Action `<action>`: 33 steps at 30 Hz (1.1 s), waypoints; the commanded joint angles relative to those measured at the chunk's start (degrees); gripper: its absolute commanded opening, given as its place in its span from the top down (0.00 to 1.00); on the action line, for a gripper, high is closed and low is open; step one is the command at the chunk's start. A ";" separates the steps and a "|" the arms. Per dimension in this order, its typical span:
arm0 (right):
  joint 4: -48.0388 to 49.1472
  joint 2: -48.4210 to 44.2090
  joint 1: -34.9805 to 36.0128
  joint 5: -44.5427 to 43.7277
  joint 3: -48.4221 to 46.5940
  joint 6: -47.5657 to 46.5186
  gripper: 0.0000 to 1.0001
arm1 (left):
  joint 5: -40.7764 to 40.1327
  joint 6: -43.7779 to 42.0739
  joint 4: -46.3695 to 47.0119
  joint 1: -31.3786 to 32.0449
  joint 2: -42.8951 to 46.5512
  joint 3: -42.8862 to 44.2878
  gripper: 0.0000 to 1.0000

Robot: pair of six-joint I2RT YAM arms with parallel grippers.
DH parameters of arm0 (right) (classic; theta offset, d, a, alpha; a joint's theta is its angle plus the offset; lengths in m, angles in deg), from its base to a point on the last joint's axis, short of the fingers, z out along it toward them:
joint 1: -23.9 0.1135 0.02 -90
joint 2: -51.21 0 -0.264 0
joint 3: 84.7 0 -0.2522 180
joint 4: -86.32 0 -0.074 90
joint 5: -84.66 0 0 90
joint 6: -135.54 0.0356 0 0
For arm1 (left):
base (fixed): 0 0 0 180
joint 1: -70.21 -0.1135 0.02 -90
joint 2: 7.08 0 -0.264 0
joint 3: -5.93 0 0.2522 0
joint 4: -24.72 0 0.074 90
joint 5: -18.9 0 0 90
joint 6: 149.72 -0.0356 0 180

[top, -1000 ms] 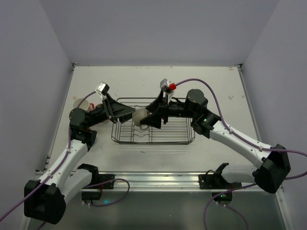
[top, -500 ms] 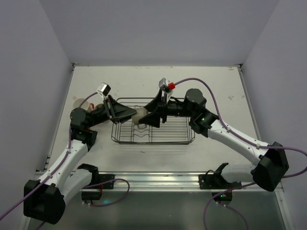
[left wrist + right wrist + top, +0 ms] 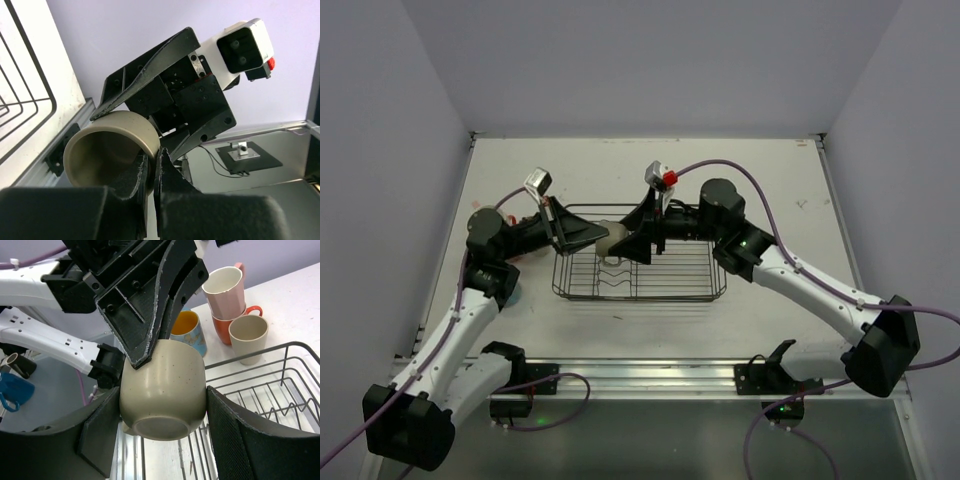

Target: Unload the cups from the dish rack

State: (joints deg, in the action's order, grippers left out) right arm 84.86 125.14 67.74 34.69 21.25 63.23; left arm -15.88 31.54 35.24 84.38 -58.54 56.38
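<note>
The white table [image 3: 770,180] is carrying a black wire dish rack [image 3: 640,298] near its middle. Four mugs are standing upright, clustered just off the rack's left end: pink mug [image 3: 227,292], orange mug [image 3: 221,324], blue mug [image 3: 192,337], olive-grey mug [image 3: 248,337].

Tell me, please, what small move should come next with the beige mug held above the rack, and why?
Probably the right gripper should open. The left gripper pinches the rim of the beige mug while the right clamps its body, so the handover needs that release.
</note>
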 commanded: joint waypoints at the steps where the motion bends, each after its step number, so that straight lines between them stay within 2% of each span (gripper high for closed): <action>1: -4.02 -0.63 -0.15 -4.61 -5.36 0.85 0.59 | 1.30 -11.62 -12.04 0.15 1.89 4.62 1.00; 2: -4.64 -0.80 -0.15 -5.74 -5.54 0.76 0.47 | 0.94 -12.59 -13.36 0.15 1.89 5.40 1.00; 5: -7.72 -1.95 -0.15 -8.37 -6.33 0.15 0.24 | -0.20 -16.28 -18.28 0.15 1.80 7.34 1.00; 9: -11.41 -3.97 -0.68 -13.83 -6.50 -0.12 0.06 | -2.48 -24.43 -28.10 0.06 0.40 11.20 1.00; 12: -15.62 -5.90 -1.55 -18.04 -6.15 -0.29 0.01 | -7.47 -31.90 -37.69 -0.11 -1.09 16.30 1.00; 20: -19.68 -10.21 -2.70 -23.59 -2.03 -1.96 0.01 | -20.05 -48.87 -59.92 -4.06 -4.69 30.44 1.00; 25: -20.82 -10.92 -2.70 -24.30 0.26 -1.87 0.01 | -33.40 -55.31 -71.10 -5.38 -6.63 39.84 1.00; 29: -21.96 -10.83 -2.70 -25.18 0.53 -2.14 0.01 | -42.02 -59.35 -80.06 -5.30 -5.32 42.24 1.00; 33: -21.96 -10.74 -2.79 -24.65 0.44 -2.05 0.01 | -47.21 -61.38 -83.51 -5.30 -3.30 39.87 1.00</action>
State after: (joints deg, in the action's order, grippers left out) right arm 62.54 114.92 65.11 10.96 22.06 61.98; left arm -55.85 -25.88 -41.37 79.48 -63.81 95.97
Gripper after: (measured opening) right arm 0.987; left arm 0.040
